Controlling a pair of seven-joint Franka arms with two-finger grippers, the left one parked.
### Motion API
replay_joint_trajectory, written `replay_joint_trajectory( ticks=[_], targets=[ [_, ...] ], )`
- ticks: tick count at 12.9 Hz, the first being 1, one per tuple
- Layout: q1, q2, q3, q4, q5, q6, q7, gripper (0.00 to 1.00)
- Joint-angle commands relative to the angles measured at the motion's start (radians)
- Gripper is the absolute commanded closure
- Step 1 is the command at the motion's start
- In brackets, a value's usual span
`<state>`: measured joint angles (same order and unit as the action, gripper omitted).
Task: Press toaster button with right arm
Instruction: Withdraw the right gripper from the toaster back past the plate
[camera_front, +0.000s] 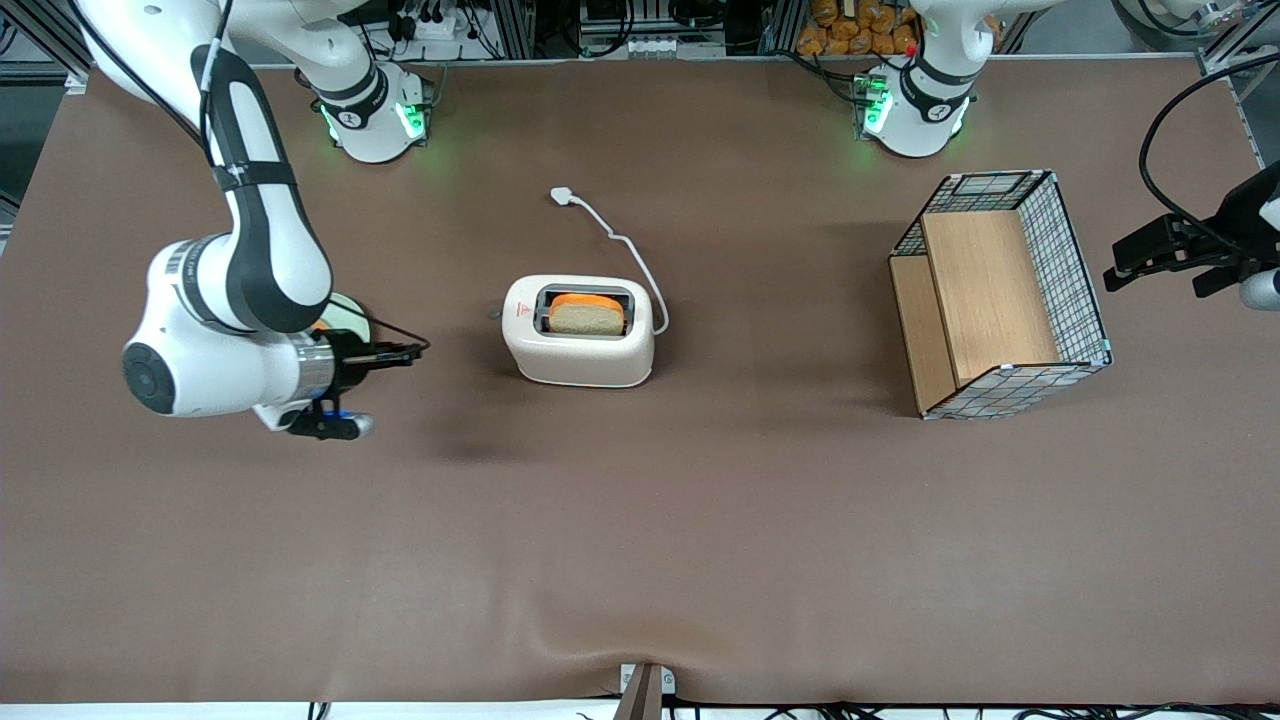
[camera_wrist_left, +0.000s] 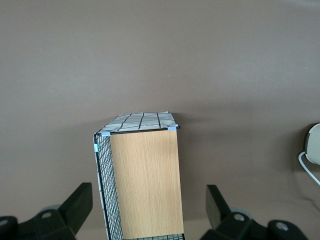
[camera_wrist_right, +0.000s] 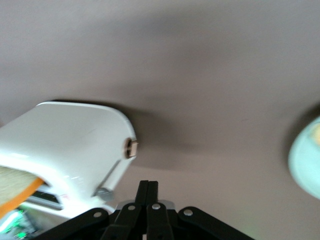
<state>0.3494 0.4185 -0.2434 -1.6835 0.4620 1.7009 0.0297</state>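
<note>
The cream-white toaster (camera_front: 580, 352) stands in the middle of the table with a slice of bread (camera_front: 587, 316) in its top slot. Its small grey button (camera_front: 497, 314) sticks out of the narrow end with the red triangle mark (camera_front: 521, 311), the end that faces the working arm. My right arm's gripper (camera_front: 418, 348) points mostly down, shut and empty, and leans toward that end with a clear gap between. In the right wrist view the shut gripper (camera_wrist_right: 148, 184) is a short way from the button (camera_wrist_right: 131, 148) on the toaster (camera_wrist_right: 75, 142).
A white cord (camera_front: 640, 265) runs from the toaster to a plug (camera_front: 563, 196) farther from the camera. A pale green plate (camera_front: 345, 312) lies under the working arm's wrist. A wire basket with a wooden shelf (camera_front: 1000, 295) stands toward the parked arm's end.
</note>
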Motion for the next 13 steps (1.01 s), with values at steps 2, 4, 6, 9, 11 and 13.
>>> replay_joint_trajectory(
  ticks=[2, 4, 6, 9, 11, 13],
  targets=[
    [-0.056, -0.053, -0.008, 0.021, -0.115, 0.029, -0.055, 0.0],
    [-0.081, -0.079, -0.019, 0.016, -0.135, 0.048, -0.096, 0.0],
    [-0.084, -0.128, -0.025, 0.001, -0.234, 0.046, -0.099, 0.0],
    [-0.087, -0.243, -0.028, -0.093, -0.322, 0.1, -0.116, 0.0],
    [-0.095, -0.263, -0.03, -0.084, -0.33, 0.091, -0.116, 0.0],
    [-0.102, -0.264, -0.031, -0.035, -0.353, 0.091, -0.11, 0.0]
  ],
)
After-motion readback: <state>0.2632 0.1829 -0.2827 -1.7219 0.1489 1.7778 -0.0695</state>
